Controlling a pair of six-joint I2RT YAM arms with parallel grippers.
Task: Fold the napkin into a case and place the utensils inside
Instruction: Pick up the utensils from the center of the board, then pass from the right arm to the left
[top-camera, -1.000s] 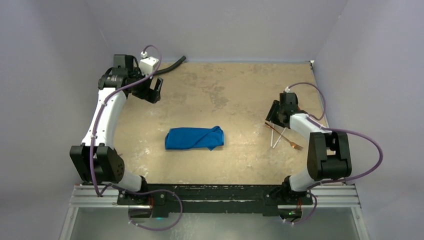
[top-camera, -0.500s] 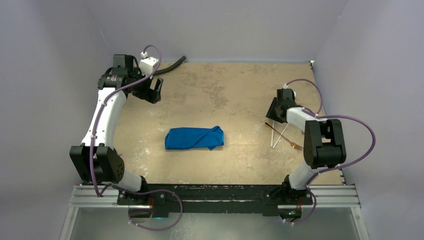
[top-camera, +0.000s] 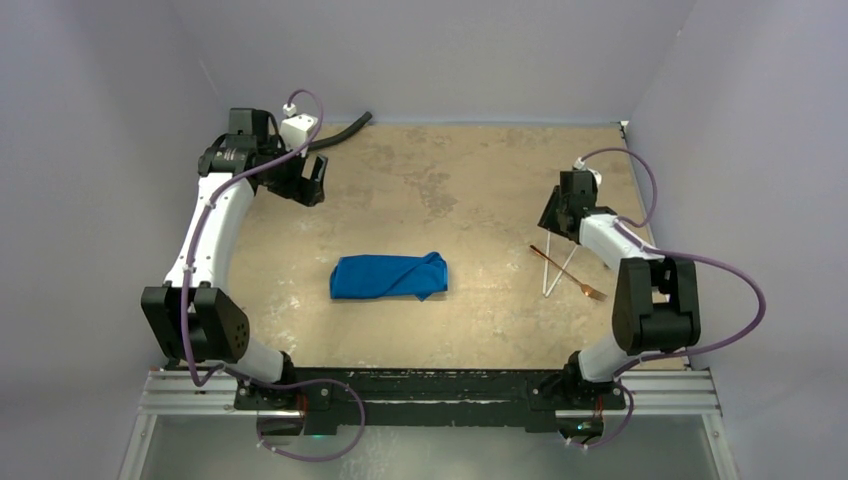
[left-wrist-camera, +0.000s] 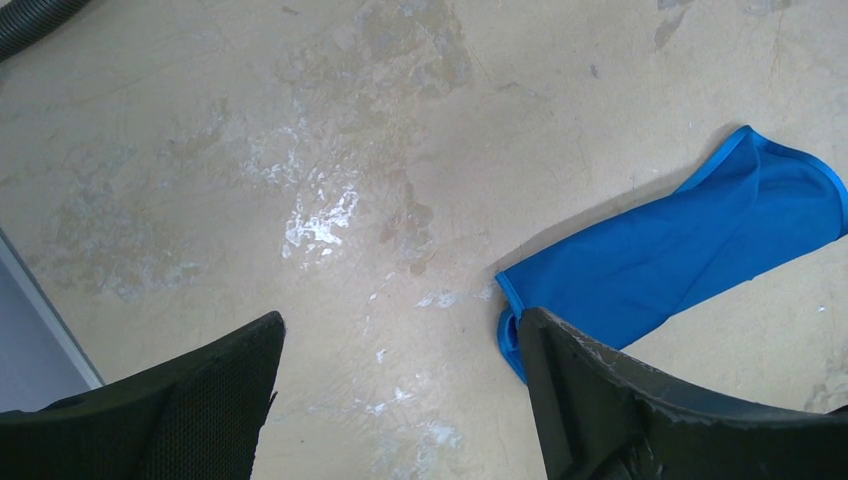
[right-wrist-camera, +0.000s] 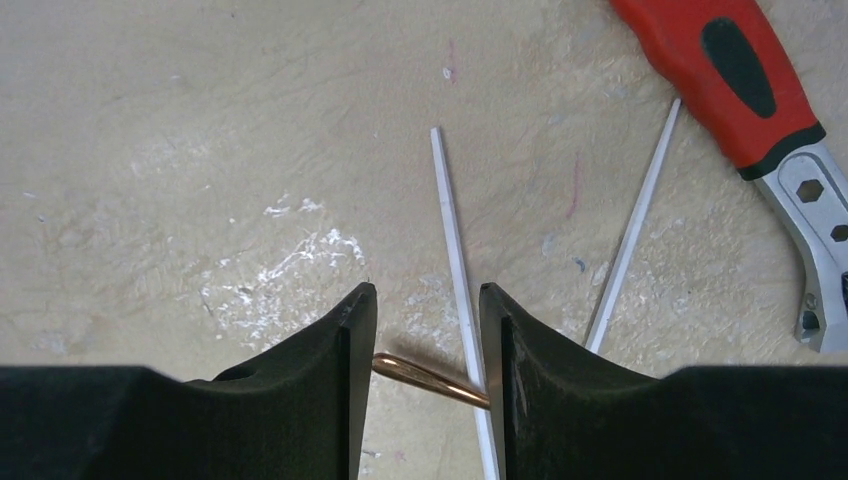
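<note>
The folded napkin (top-camera: 390, 276) lies mid table (top-camera: 480, 180), with the utensils (top-camera: 565, 270) well to its right. The right gripper (right-wrist-camera: 425, 330) has its jaws slightly apart astride the copper handle (right-wrist-camera: 430, 378); I'd centre it before closing. Far back, the left gripper (left-wrist-camera: 400, 400) has its jaws gaping, empty.

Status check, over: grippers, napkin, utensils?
Left gripper open, empty, far-left. Right gripper open, over the copper utensil end. Napkin folded mid-table, utensils not yet inside. Red-handled wrench lies beside them.
</note>
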